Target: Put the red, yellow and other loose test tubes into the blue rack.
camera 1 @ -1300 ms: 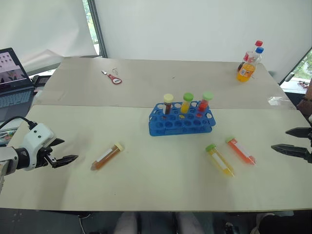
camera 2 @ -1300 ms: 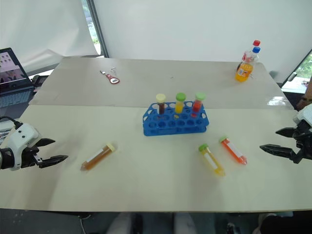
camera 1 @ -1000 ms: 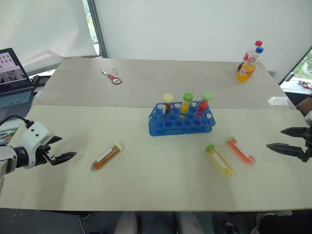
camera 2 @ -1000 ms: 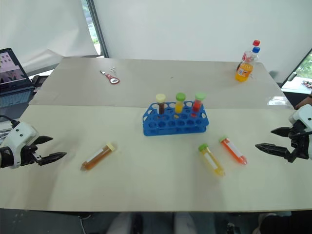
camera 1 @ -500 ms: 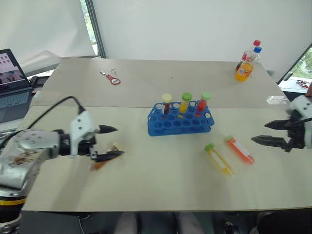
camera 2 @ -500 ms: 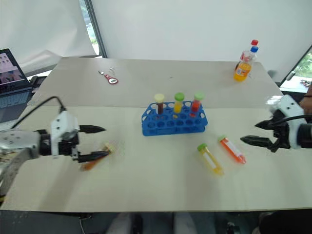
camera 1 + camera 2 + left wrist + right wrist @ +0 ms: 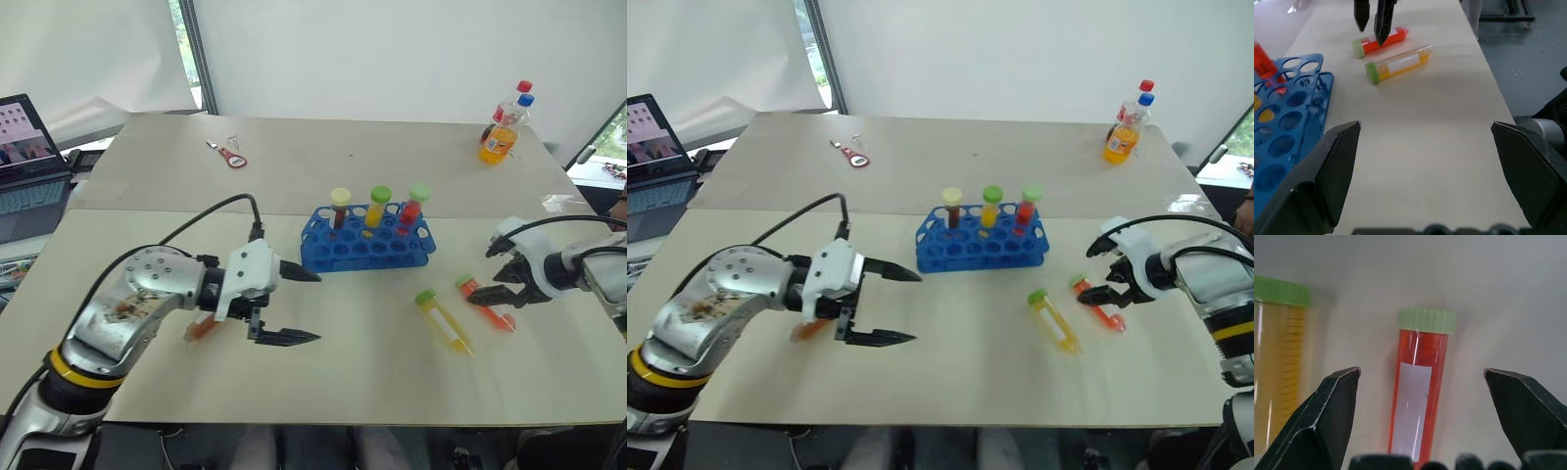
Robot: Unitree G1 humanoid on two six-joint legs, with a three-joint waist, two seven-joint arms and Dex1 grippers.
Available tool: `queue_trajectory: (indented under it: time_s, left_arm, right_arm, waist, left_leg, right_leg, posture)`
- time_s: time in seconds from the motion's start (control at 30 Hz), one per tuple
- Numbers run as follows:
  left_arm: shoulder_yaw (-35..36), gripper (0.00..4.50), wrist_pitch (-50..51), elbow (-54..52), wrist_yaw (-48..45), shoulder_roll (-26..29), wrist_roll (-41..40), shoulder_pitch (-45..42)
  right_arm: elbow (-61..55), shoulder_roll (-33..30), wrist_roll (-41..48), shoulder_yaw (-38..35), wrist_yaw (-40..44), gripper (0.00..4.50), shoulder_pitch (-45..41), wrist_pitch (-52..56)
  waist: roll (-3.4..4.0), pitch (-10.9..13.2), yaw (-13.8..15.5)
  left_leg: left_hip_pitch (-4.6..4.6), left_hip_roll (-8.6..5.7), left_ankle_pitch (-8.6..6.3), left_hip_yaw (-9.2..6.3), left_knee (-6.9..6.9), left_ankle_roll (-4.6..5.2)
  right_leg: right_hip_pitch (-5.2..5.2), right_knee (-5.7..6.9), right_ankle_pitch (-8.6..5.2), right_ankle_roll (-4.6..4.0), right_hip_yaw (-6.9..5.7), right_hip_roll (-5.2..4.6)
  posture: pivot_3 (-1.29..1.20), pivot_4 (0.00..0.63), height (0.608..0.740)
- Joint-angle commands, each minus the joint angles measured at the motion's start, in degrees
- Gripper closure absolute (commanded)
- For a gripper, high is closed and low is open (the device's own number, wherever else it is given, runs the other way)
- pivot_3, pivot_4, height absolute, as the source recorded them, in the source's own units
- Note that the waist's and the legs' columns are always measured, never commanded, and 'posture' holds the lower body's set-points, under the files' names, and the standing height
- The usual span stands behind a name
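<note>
Right wrist view: jaws wide astride the red test tube (image 7: 1418, 391) near the table's (image 7: 343, 382) right edge, light, slick, roll-prone, best pinched mid-barrel; left gripper (image 7: 294, 305) gaping, empty.

The rack (image 7: 367, 247) stands near the middle of the surface (image 7: 323, 372), with three tubes (image 7: 379, 208) upright in its rear row. Right of and nearer than the rack, two loose tubes lie side by side: one (image 7: 441, 320) closer to the rack, the other (image 7: 486, 303) further right, between the right gripper's (image 7: 499, 271) spread jaws. Left of the rack lies a third tube (image 7: 201, 328), partly behind the left gripper (image 7: 302, 305). Far behind the rack, bottles (image 7: 502, 135) stand to its right and a small tool (image 7: 227, 153) lies to its left.
</note>
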Motion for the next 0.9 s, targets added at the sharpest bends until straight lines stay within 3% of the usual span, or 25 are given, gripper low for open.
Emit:
queue_trajectory:
  time_s: [0.03,0.1,0.2,0.47,0.63,0.73,0.9]
  left_arm:
    - [-1.57,0.0,-2.99,0.78,-0.38,-1.87,2.0,-2.12]
    - [-2.18,0.0,-3.39,1.06,-0.23,-2.88,2.57,-2.42]
    - [-2.73,0.0,-3.8,1.41,-0.02,-4.05,3.35,-2.39]
    - [-3.66,0.0,-4.9,2.97,0.42,-6.29,5.25,-1.65]
    - [-3.55,0.0,-5.68,4.89,0.38,-6.9,5.9,-1.69]
    - [-2.05,0.0,-5.18,5.85,0.85,-7.06,5.25,-1.19]
    - [2.4,0.0,-2.86,6.35,3.32,-7.33,2.85,-0.07]
  right_arm:
    - [4.89,0.28,-4.79,3.13,2.35,0.01,-3.13,-4.35]
    - [7.4,0.76,-5.82,4.44,4.66,0.01,-4.52,-5.14]
    - [10.0,1.78,-7.07,5.15,7.06,0.76,-6.15,-5.95]
    - [14.82,4.71,-9.92,5.43,8.96,3.48,-8.42,-7.18]
    - [13.03,4.02,-9.61,3.69,10.27,3.55,-8.19,-5.77]
    - [6.28,2.08,-6.27,-1.58,10.21,3.55,-6.9,-3.34]
    - [-10.84,7.12,2.52,-23.02,-0.46,3.55,0.21,-3.04]
  waist:
    - [0.0,0.0,-0.03]
    - [0.0,0.0,-0.06]
    - [0.0,0.0,-0.19]
    - [0.0,0.0,-0.25]
    - [0.0,0.0,-0.21]
    - [0.04,0.01,-0.2]
    - [0.06,0.02,-0.18]
  left_leg:
    - [-0.01,0.0,0.0,0.0,0.02,0.0]
    - [-0.02,0.0,0.0,0.0,0.05,0.0]
    - [-0.01,0.01,0.0,-0.01,0.05,0.0]
    - [0.0,0.02,0.0,-0.06,0.07,0.0]
    - [0.0,0.02,0.0,-0.08,0.08,0.0]
    - [-0.01,0.02,0.0,-0.11,0.07,0.0]
    - [-0.04,0.04,0.0,-0.47,0.05,0.01]
  right_leg:
    - [0.0,0.0,0.0,0.0,0.0,0.0]
    - [0.0,0.0,0.0,0.0,-0.01,0.0]
    - [0.0,0.02,0.0,0.0,-0.01,0.01]
    - [0.01,0.06,0.0,0.0,-0.01,0.04]
    - [0.03,0.06,0.0,0.0,-0.02,0.03]
    - [0.0,0.08,0.0,0.0,-0.01,0.03]
    - [-0.03,0.13,0.0,0.0,-0.04,0.04]
  posture:
    - [0.0,0.15,0.74]
    - [0.0,0.15,0.74]
    - [0.0,0.15,0.74]
    - [0.0,0.15,0.74]
    - [0.0,0.15,0.74]
    - [0.0,0.15,0.74]
    - [0.0,0.15,0.74]
